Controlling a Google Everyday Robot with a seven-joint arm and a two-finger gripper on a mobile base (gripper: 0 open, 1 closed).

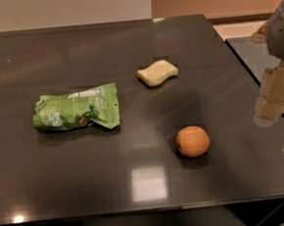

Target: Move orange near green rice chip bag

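The orange is seen resting on the dark, glossy tabletop, with its dark stem dimple turned toward the left side of the view. Everything else is placed here from the orange. The green rice chip bag is found well apart from it, up and to the left, lying flat and crumpled with its white lettering along the upper edge and small printed pictures on its face. A wide strip of bare tabletop is left between the two, so the orange is not near the bag. A pale yellow wavy sponge is laid farther back than the orange and slightly to its left, closer to the orange than the bag is, and touching neither. The gripper is seen to the right of the orange and somewhat higher in the view, at the right edge of the tabletop, clear of the orange and of every other thing. It is shown as pale, blocky segments under a grey arm part, and the jaws are wide apart. A square patch of reflected light is cast on the tabletop just in front of the orange and to its left.
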